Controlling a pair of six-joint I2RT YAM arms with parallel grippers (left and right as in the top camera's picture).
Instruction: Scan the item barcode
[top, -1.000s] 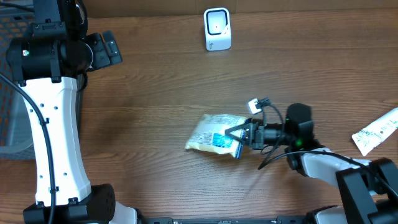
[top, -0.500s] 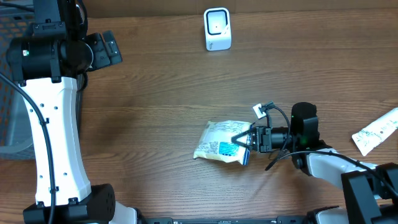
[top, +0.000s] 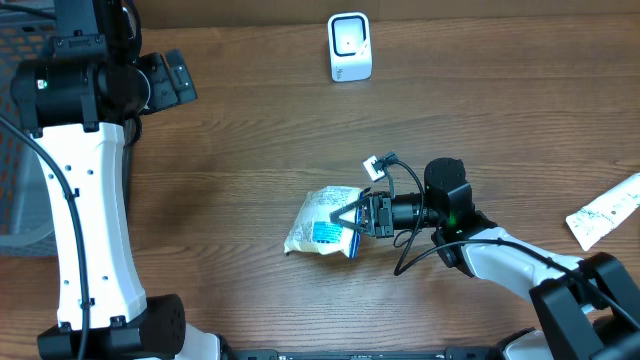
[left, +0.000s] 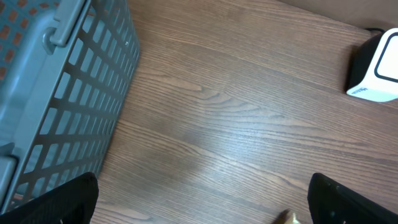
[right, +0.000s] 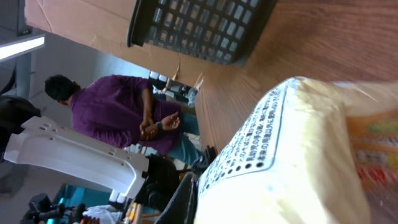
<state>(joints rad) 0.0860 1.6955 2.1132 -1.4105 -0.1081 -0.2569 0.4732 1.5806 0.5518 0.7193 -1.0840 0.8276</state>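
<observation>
The item, a pale yellow packet (top: 322, 222) with a blue label, lies low over the table's middle. My right gripper (top: 353, 217) is shut on its right end, with the arm reaching in from the right. In the right wrist view the packet (right: 298, 155) fills the lower right of the frame, printed black text facing the camera, and one dark finger (right: 186, 199) shows at its lower edge. The white scanner (top: 350, 47) stands at the back centre, well apart from the packet. My left gripper (top: 172, 78) hangs open at the far left; its wrist view shows nothing between the fingertips (left: 62, 202).
A grey mesh basket (left: 56, 93) stands at the left edge, close to the left arm. The scanner (left: 376, 68) shows at the upper right of the left wrist view. A second white packet (top: 605, 212) lies at the right edge.
My right gripper carried the packet a little right, then back left by a longer way. The packet now sits further left than a second ago. The left arm has not moved.
</observation>
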